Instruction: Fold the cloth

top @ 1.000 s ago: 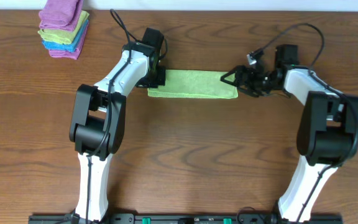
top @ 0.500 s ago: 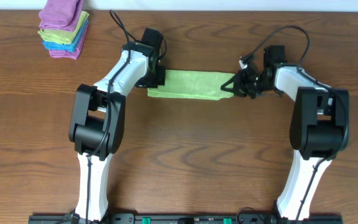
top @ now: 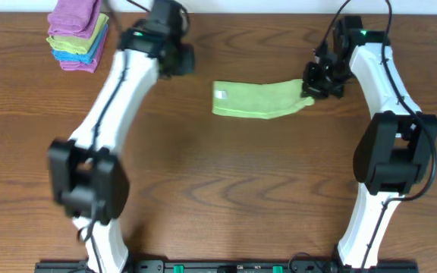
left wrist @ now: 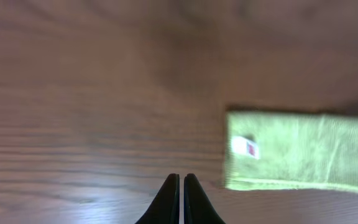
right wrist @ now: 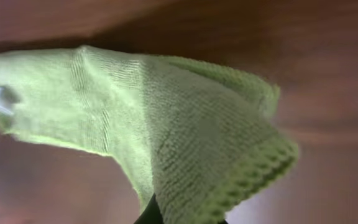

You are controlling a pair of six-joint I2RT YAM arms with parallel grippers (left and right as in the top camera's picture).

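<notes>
left arm: stretched long on a diagonal from the near edge toward the far side | left end effector (left wrist: pixel 181 180): fingers pressed together, gripping nothing | right arm: reaching far forward from the near edge, wrist turned inward | right end effector (top: pixel 315 82): clamped on the right end of the cloth (top: pixel 256 100)

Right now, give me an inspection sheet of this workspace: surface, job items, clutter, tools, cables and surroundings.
Surface: brown wooden table, no spills seen.
Job's things: lime-green cloth folded into a strip, white tag at the end nearer the left arm, other end lifted.
Clutter: stack of folded cloths, purple, green and blue, at the far left corner.
Tools: left tool shut, empty, over bare wood; right tool shut on the cloth's lifted end.
Cables: black cable looping off the right arm.
Surroundings: dark rail along the near edge.
</notes>
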